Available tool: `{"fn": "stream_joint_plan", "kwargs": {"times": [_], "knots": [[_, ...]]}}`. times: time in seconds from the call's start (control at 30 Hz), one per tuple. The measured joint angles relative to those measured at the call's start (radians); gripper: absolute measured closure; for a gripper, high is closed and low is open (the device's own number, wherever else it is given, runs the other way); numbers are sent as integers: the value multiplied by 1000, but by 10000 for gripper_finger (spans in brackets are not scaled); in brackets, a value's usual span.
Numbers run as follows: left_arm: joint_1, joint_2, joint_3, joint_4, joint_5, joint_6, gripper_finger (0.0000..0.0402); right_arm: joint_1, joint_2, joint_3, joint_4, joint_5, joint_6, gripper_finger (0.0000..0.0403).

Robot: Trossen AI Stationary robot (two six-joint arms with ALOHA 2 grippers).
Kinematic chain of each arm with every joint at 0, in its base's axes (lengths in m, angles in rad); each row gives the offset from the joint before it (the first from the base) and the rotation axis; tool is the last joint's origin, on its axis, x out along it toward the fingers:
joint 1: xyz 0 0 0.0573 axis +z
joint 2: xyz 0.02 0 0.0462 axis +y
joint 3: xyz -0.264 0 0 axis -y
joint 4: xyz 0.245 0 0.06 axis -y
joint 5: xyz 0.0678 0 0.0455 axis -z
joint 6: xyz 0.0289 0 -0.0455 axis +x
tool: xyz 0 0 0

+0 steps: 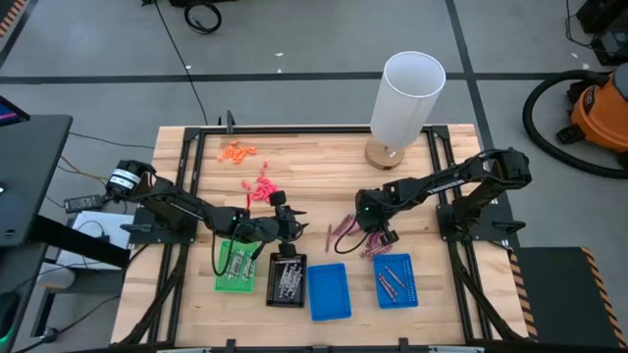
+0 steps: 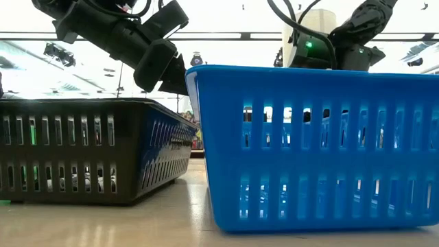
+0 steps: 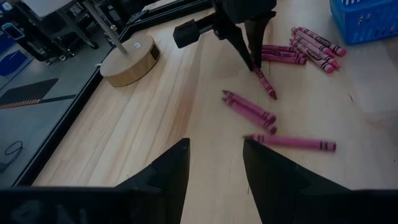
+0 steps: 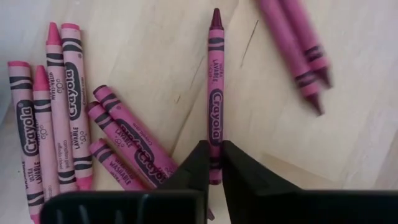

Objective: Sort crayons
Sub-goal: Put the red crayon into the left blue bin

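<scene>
Blue tray [image 1: 394,280] holding maroon crayons [image 1: 389,278], right fingers [image 4: 200,163] pinching crayon [image 4: 215,93], left fingers [image 3: 171,171] spread

floor [image 1: 314,39]: grey, taped | orange vacuum [image 1: 601,108], perhaps | bright ceiling lights [image 2: 226,34]

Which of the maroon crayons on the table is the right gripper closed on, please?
The lone maroon crayon pinched at its lower end between the right gripper's fingers; the other crayons lie untouched in clusters on either side.

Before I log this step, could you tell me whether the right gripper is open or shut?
Shut on a maroon crayon: the right gripper pinches its lower end in the right wrist view.
</scene>
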Motion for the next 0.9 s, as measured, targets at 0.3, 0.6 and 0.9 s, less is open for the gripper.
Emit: {"fn": "stream_joint_plan", "kwargs": {"times": [0.3,0.6,0.9], "knots": [[0,0,0,-1,0,-1,242,17,2,45,-58,56,1,366],[159,26,1,-38,35,-282,242,94,2,228,-207,182,53,365],[299,152,0,-12,206,-422,242,221,2,405,-376,220,176,365]]}}
